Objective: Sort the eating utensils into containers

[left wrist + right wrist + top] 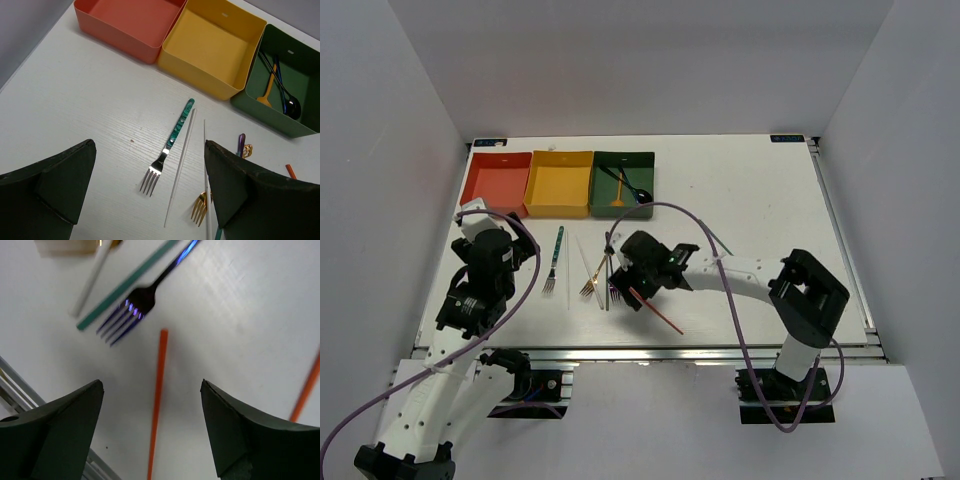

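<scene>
White tabletop (240, 315) bears a red chopstick (160, 365) beneath the spread right claw (150, 405).

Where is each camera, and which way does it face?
Top external: above and behind, facing down on table and trays; left arm, right arm show.
Left wrist: on the left arm, facing down-forward at a teal-handled fork; open left gripper shows.
Right wrist: close over the table, facing a red chopstick, purple fork; open right gripper shows.
Shared: top and left wrist both show that fork and the trays.
</scene>
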You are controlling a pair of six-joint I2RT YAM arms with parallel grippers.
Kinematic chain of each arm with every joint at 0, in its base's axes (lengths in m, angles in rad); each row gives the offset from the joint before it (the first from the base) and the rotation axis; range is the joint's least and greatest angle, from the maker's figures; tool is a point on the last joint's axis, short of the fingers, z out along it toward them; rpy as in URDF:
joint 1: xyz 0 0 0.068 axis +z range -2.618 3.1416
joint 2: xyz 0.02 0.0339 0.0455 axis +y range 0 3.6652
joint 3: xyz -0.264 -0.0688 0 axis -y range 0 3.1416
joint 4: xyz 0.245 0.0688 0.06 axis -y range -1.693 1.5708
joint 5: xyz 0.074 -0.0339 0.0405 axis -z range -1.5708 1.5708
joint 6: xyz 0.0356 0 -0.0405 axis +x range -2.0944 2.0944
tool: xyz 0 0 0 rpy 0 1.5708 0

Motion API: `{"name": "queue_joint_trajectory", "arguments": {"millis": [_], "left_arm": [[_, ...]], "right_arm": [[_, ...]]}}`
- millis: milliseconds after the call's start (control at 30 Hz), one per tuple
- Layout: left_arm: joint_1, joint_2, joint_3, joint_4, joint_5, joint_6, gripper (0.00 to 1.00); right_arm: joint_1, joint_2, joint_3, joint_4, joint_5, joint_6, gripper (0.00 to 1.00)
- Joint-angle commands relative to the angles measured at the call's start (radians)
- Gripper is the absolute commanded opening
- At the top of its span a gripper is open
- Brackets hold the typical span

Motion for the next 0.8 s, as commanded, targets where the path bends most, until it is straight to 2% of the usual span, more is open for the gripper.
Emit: {"name": "queue_joint_trajectory", "arguments": {"millis": [0, 233, 300, 333, 367, 400, 433, 500, 633, 733, 767], "left_arm": [[-0.003, -0.005, -0.001, 0.006, 0.003, 0.007, 0.98], [-0.003, 0.003, -0.001, 0.006, 0.002, 0.006, 0.98], [-0.003, 0.006, -0.003, 0.006, 0.002, 0.007, 0.98], [-0.003, 0.008, -0.003, 0.006, 0.002, 0.007, 0.98], [-0.003, 0.009, -0.003, 0.006, 0.002, 0.006, 0.98], [-0.003, 0.009, -0.003, 0.004, 0.002, 0.006, 0.98], [-0.005, 0.009, -0.001, 0.003, 0.000, 0.006, 0.98], [-0.003, 0.008, -0.001, 0.003, -0.001, 0.006, 0.98], [-0.003, 0.000, 0.000, 0.006, 0.008, 0.009, 0.98], [-0.003, -0.020, 0.014, 0.033, 0.122, 0.049, 0.98], [-0.003, -0.025, 0.017, 0.046, 0.253, 0.050, 0.98]], "right_arm": [[0.017, -0.002, -0.059, -0.025, 0.099, 0.055, 0.81], [0.059, 0.046, -0.121, -0.008, 0.070, 0.080, 0.66], [0.063, 0.067, -0.118, -0.017, 0.078, 0.081, 0.55], [0.061, 0.089, -0.116, -0.020, 0.081, 0.083, 0.43], [0.063, 0.097, -0.112, -0.026, 0.082, 0.086, 0.37], [0.063, 0.103, -0.112, -0.029, 0.081, 0.089, 0.34], [0.063, 0.109, -0.116, -0.028, 0.078, 0.100, 0.27], [0.063, 0.104, -0.141, -0.014, 0.070, 0.107, 0.22], [0.061, 0.089, -0.161, -0.005, 0.093, 0.129, 0.00], [0.061, 0.026, -0.155, -0.005, 0.127, 0.160, 0.00], [0.061, 0.000, -0.155, 0.012, 0.128, 0.182, 0.00]]}}
